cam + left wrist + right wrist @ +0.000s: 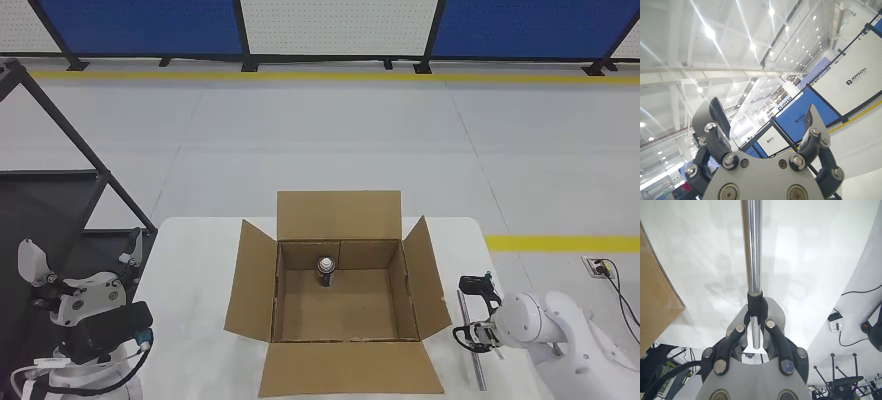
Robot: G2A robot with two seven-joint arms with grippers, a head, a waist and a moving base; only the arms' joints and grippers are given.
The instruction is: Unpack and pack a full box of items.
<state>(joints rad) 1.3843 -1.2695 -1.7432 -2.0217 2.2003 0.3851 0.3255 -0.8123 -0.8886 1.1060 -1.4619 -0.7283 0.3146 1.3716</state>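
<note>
An open cardboard box [340,372] stands in the middle of the white table [190,270], all flaps folded out. Inside it, against the far wall, one small dark bottle with a silver cap [325,270] stands upright. To the right of the box my right gripper [755,311] [478,335] is shut on a shiny metal rod [751,247] [466,312] at its black taped band; the rod is low over the table. At the table's near left corner my left gripper [763,106] [80,268] points up at the ceiling, open and holding nothing.
The box's right flap [653,275] lies close beside the rod. A black metal frame [60,190] stands off the table's left edge. Bare tabletop lies left and right of the box. A power socket [597,266] sits on the floor at the right.
</note>
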